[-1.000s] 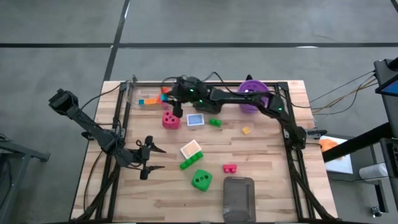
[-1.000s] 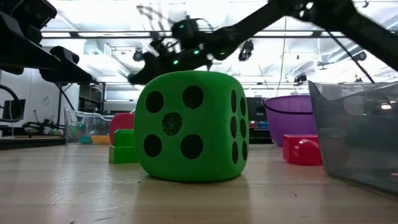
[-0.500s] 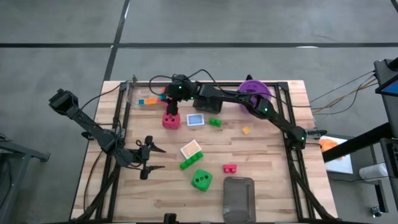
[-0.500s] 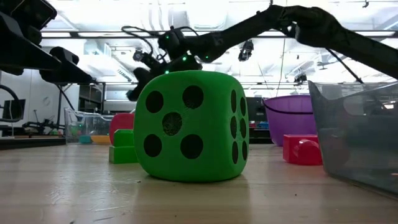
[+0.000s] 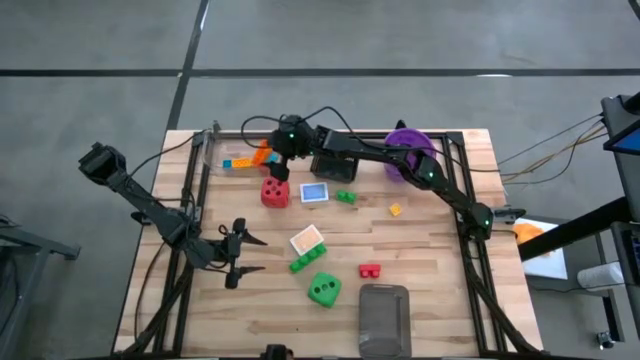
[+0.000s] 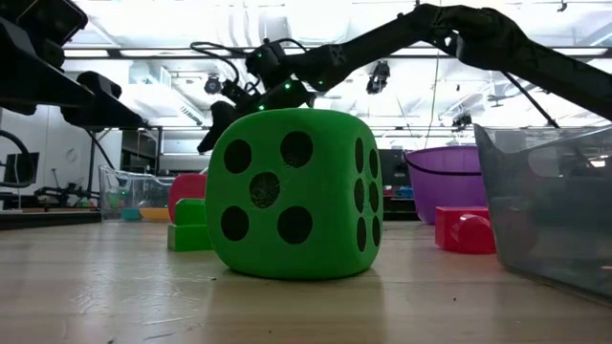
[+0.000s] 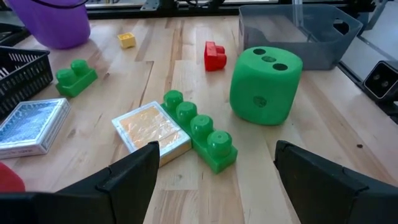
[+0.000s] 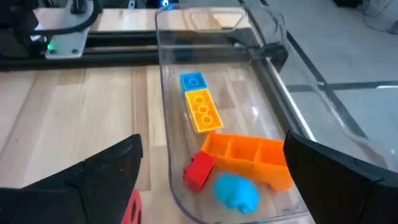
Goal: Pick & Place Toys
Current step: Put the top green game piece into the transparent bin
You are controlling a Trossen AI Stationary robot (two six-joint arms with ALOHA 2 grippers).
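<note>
Sorted bricks, among them an orange brick (image 8: 249, 155), lie in the clear tray (image 8: 168, 93) at the surface's (image 5: 430, 290) eleven o'clock; the right gripper (image 5: 280, 172) hangs wide and empty beside it, above the red die (image 5: 275, 192); the left gripper (image 5: 243, 253), wide, waits at eight o'clock, facing a green die (image 7: 264, 84).

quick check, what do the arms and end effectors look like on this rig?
Both arms are dark, slim, jointed links. The right arm carries looping black cables and a small green light near its wrist. The left end effector has two thin dark fingers. In the wrist views the fingers are broad, matte black wedges, as on the right end effector.
</note>
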